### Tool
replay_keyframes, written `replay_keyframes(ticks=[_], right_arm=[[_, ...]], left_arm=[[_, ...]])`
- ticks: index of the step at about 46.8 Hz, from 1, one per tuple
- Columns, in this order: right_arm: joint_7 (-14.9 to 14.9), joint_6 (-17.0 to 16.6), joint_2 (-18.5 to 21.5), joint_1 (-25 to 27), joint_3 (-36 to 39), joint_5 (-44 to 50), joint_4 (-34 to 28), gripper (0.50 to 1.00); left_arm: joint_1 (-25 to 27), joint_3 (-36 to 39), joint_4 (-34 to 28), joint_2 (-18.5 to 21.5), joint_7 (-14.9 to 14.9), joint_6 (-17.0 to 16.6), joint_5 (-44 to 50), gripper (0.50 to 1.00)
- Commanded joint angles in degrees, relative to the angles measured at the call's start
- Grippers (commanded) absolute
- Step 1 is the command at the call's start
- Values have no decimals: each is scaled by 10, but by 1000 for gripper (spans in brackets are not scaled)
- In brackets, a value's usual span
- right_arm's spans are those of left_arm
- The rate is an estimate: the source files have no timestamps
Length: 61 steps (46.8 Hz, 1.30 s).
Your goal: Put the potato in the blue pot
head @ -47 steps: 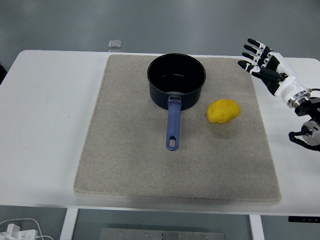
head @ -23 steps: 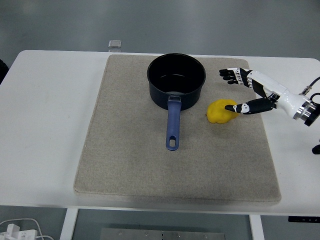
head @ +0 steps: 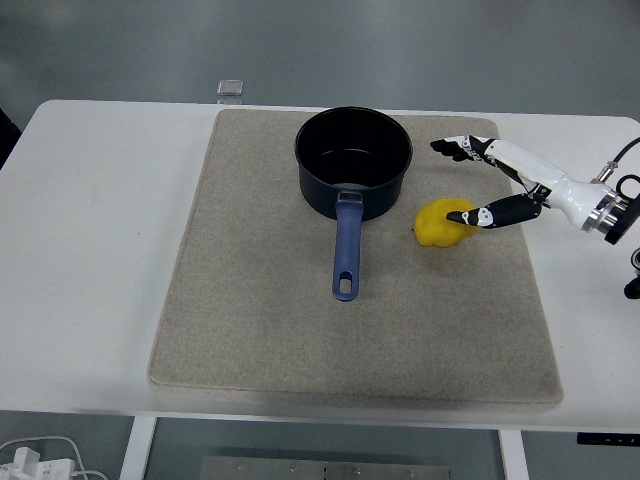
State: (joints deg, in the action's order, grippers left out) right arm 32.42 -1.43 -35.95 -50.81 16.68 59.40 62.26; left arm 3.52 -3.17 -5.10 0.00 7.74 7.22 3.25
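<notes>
A yellow potato [head: 440,222] lies on the beige mat [head: 260,300], just right of the dark blue pot [head: 353,158]. The pot stands upright and holds nothing, its blue handle [head: 346,255] pointing toward the near edge. My right hand [head: 458,180] reaches in from the right with fingers spread. Its thumb tip rests over the potato's right side while the other fingers [head: 452,147] hover above and behind it, apart from it. The hand grasps nothing. No left arm shows.
The mat covers most of the white table [head: 90,250]. A small clear square object [head: 231,88] sits at the table's far edge, behind the mat. Cables and a plug lie on the floor at bottom left [head: 35,462].
My right hand swung in from the far right edge toward the potato and lowered over it. In the last half second it crept slightly left. Potato and pot stayed put.
</notes>
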Motion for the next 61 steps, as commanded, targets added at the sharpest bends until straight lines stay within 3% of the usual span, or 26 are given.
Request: replay_keyframes(ticks=[1,13,25,61], right_arm=[[0,0,1,-6,-21,4,0,901],[13,1,28,-6,-26,26,-2,901],[13,14,53,-5,-30,30,-49,901],[19,15,66,-2,-52,28,-86,901]], left_arm=[[0,1,1,0,0,0,1,999],[0,1,0,0,0,0,0,999],[0,0,3,0,0,0,1,999],[-1,0,7,0,0,-1,2,999]])
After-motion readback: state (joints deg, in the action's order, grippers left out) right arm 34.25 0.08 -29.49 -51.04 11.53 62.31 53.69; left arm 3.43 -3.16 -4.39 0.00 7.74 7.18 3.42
